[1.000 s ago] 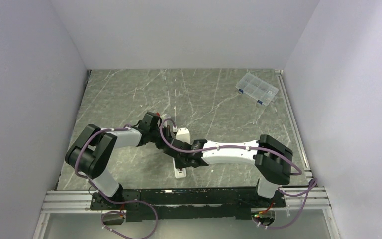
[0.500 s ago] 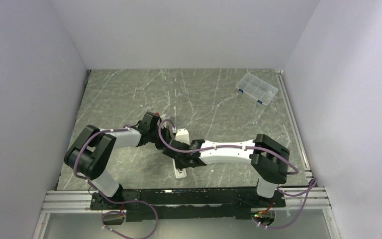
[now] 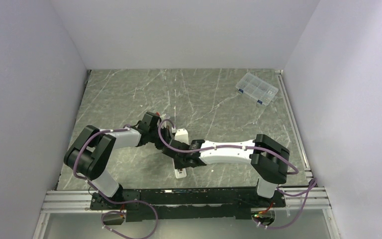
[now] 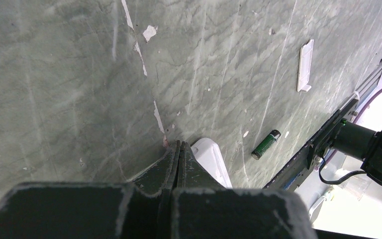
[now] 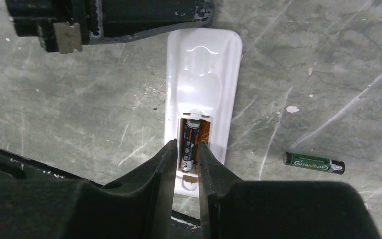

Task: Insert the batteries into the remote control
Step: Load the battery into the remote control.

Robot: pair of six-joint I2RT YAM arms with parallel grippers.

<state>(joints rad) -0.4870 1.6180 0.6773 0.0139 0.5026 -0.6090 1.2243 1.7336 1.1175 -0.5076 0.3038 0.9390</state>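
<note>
The white remote control lies back side up, its battery bay uncovered. One dark battery rests in the bay's left slot. My right gripper hovers over that slot, open by a narrow gap, a fingertip on either side of the battery's near end. A second, green battery lies loose on the table to the remote's right, also seen from the left wrist. My left gripper is shut and empty, its tip down beside the remote's far end. From above, both grippers meet over the remote.
A small white sliver lies on the marble table near the front rail; from above it is hidden under the right arm. A clear compartmented box stands at the back right. White walls enclose the table on three sides.
The right gripper's jaws have parted from shut to a narrow gap, leaving the battery in the bay. The right arm has shifted slightly to the left. The left arm has stayed put.
</note>
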